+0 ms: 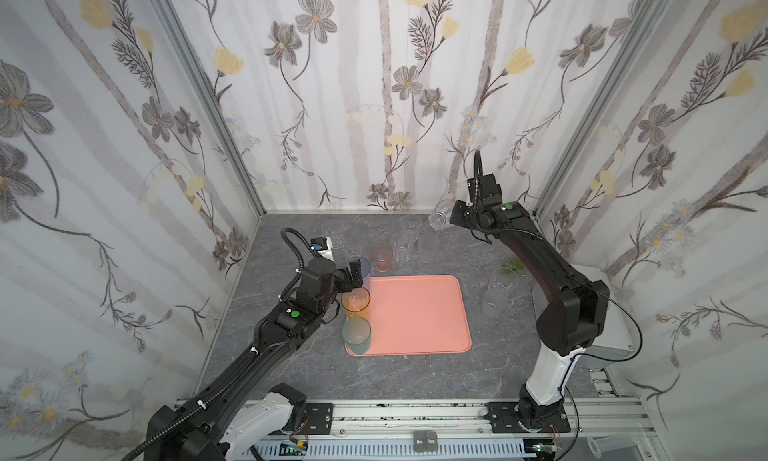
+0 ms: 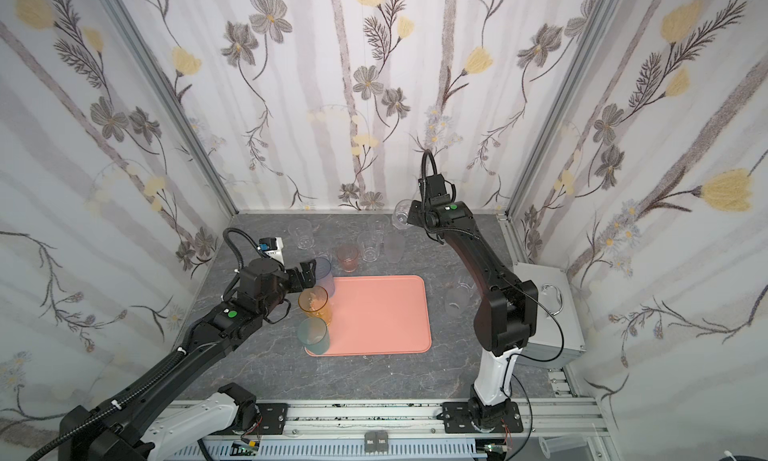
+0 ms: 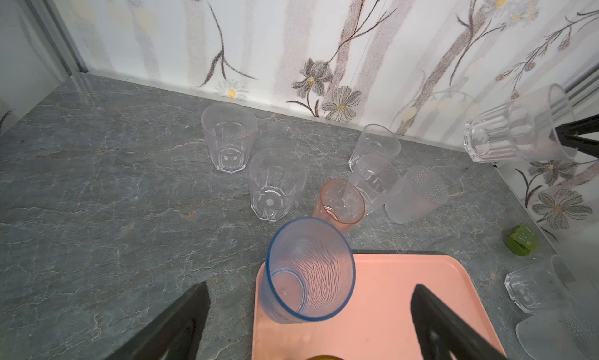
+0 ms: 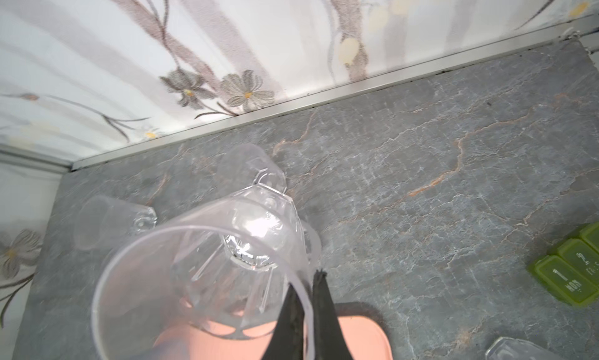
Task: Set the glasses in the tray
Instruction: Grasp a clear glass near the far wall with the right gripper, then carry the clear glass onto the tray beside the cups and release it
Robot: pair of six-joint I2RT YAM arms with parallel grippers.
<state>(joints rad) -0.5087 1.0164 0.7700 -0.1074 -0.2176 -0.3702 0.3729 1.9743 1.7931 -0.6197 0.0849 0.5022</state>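
Tray (image 1: 419, 313) part-filled, one clear faceted glass (image 1: 440, 217) aloft

The left gripper (image 1: 354, 277) has its jaws wide apart either side of the blue glass (image 1: 365, 268), which stands on the tray's far left corner. The amber glass (image 1: 356, 302) and teal glass (image 1: 356, 333) line that left edge. Behind, a pink glass (image 1: 382, 258) stands on the table (image 1: 291, 363). The right gripper (image 4: 306, 282) is pinched tight on the faceted glass's rim — tilted, clear of the table.
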